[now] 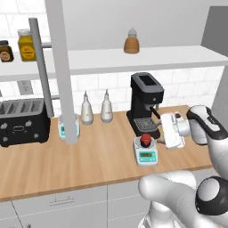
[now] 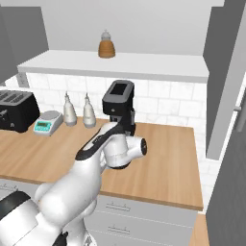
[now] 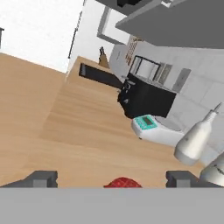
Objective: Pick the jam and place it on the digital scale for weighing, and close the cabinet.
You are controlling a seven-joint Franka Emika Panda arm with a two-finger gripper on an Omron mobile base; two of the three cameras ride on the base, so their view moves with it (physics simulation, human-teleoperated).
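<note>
Wood counter (image 1: pixel 89 156) below the open cabinet (image 1: pixel 62 67). Jam (image 1: pixel 145 140) sits on the scale (image 1: pixel 146 151) in front of the coffee machine (image 1: pixel 145 100). Our gripper (image 3: pixel 111 179) is spread wide, empty, close beside the jam. Risk: pulling away could clip the jar and tip it off. Door still open.

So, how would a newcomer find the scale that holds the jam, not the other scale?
Start at the black coffee machine on the wooden counter. Directly in front of it sits a small light-grey digital scale with a teal display, carrying the tiny red jam. The other scale, further left beside the black toaster, has no jar on it.
</note>
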